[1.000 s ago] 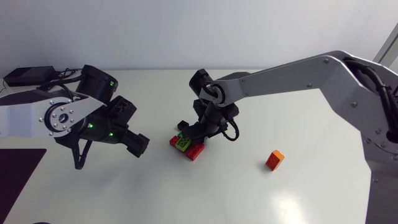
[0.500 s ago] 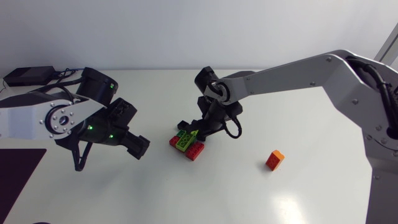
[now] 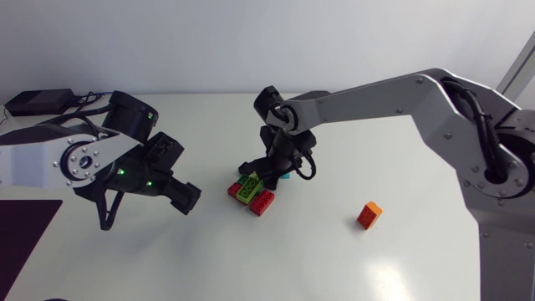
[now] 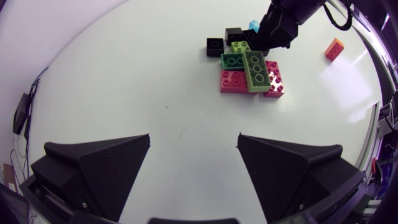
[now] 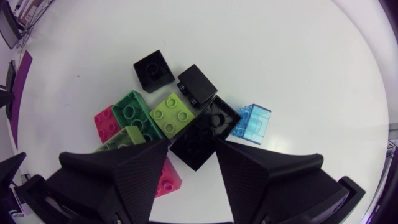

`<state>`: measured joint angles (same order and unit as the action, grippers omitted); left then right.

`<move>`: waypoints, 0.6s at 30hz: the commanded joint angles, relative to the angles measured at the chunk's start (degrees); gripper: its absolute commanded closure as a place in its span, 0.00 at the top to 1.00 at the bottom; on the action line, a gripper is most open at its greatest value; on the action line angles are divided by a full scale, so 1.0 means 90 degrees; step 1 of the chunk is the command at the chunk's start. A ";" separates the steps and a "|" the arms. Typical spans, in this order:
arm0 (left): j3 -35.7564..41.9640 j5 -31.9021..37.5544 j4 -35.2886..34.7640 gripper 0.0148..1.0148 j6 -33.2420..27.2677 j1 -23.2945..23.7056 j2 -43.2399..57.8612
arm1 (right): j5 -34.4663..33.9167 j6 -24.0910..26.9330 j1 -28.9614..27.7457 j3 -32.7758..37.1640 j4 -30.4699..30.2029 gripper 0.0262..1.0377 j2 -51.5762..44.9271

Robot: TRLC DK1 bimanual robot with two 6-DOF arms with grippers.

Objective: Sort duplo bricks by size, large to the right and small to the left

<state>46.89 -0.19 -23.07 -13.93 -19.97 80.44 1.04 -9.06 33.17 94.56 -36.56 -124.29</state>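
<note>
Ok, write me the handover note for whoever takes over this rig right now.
Left gripper: open, empty, hanging short of the pile.
Right gripper: down on the brick pile mid-table, over a black brick; grip unclear.
Done: one orange brick lies alone on the right side.
Left to do: everything in the pile is unsorted, and nothing is on the left side yet.

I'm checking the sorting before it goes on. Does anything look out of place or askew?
The long light-green brick lies askew across the pink bricks, stacked rather than flat on the table like the others. One orange brick sits alone, well to their right.
</note>
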 commanded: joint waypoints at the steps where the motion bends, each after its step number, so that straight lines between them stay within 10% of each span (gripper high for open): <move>1: -0.0113 -0.0087 0.0083 0.97 -0.0092 0.0041 -0.0052 | -0.0096 -0.0165 -0.0004 0.0235 -0.0235 0.58 -0.0428; 18: -0.0181 -0.0155 0.0083 0.97 -0.0083 0.0051 -0.0091 | -0.0106 0.0069 -0.0355 -0.2187 0.0175 0.58 0.0890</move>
<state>46.74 -0.75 -22.81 -13.93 -19.92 80.44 -0.19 -8.80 30.76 79.75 -34.85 -118.06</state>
